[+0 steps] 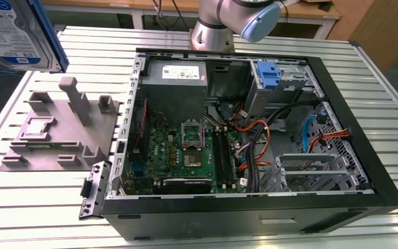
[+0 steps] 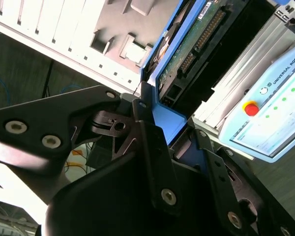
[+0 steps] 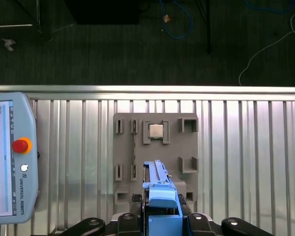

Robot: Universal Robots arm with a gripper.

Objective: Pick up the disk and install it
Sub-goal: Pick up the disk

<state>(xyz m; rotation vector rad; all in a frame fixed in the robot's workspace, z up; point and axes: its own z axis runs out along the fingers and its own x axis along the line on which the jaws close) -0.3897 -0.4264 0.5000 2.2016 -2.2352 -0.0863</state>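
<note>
the hand point(image 3: 160, 200) hangs raised, its fingers point(image 2: 155, 152) clamped on the disk point(image 1: 12, 31).

not much legible text here tbh. the disk point(image 1: 12, 36) has a white-and-blue label covered in small print, the power supply point(image 1: 176, 74) has a white sticker, and the pendant point(image 3: 12, 157) has lettering along its edge in the first wrist view.

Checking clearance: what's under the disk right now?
In the first wrist view, the disk, clamped in the gripper, hangs above the grey fixture on the slatted table. A square chip sits in one recess. What lies directly beneath the disk is covered.
</note>
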